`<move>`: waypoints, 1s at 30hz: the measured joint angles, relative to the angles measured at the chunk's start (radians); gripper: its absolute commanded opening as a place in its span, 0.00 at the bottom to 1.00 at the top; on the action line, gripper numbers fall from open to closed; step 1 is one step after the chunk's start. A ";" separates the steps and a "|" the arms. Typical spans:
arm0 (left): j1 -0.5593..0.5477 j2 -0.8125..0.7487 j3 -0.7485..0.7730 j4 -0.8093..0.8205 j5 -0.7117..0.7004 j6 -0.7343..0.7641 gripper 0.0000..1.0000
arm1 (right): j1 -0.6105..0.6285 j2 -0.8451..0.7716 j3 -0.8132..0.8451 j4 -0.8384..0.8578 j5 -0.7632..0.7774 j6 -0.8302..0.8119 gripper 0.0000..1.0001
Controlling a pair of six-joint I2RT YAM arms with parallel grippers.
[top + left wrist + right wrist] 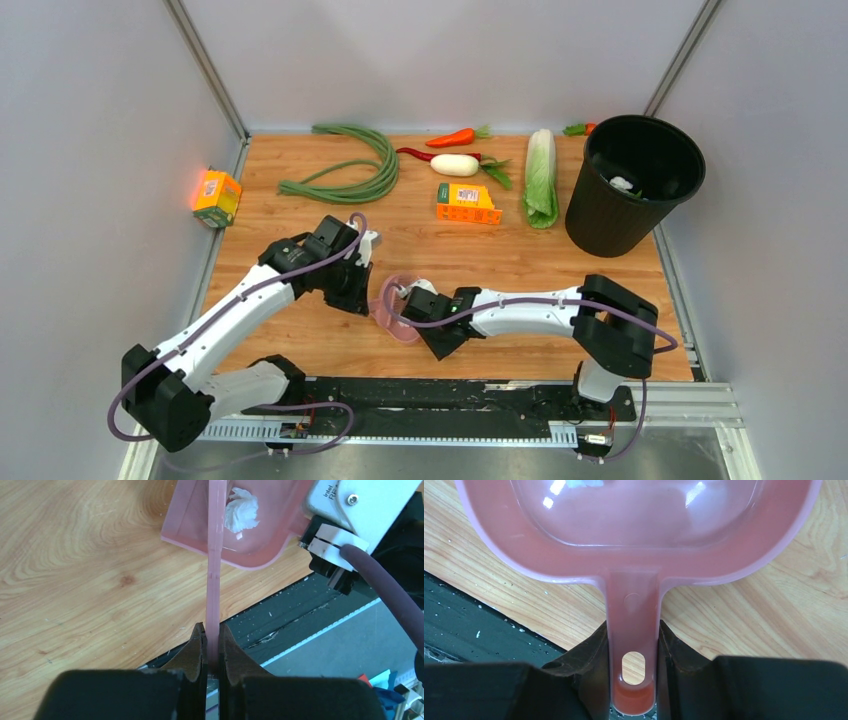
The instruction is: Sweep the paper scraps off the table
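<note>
Pink dustpan (634,555), gripped by our right hand (633,636), holds a paper scrap (241,509); our left hand (212,631) pinches the pink sweeper (214,570); the bin (610,225) lies beyond, rightward.

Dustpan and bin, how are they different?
The dustpan is pink and see-through; the bin is black. The dustpan is shallow with a handle; the bin is tall. The right gripper holds the dustpan, while the bin stands alone on the table. Both hold something white: a paper wad in the dustpan, a small white bit in the bin.
</note>
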 measured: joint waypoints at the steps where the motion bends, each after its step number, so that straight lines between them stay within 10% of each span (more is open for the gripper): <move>1: -0.002 -0.008 -0.003 -0.002 0.004 -0.003 0.00 | 0.000 -0.003 -0.002 -0.001 0.000 0.000 0.00; 30: -0.007 -0.145 0.293 -0.260 -0.380 -0.110 0.00 | -0.002 -0.111 0.008 -0.028 0.031 0.025 0.00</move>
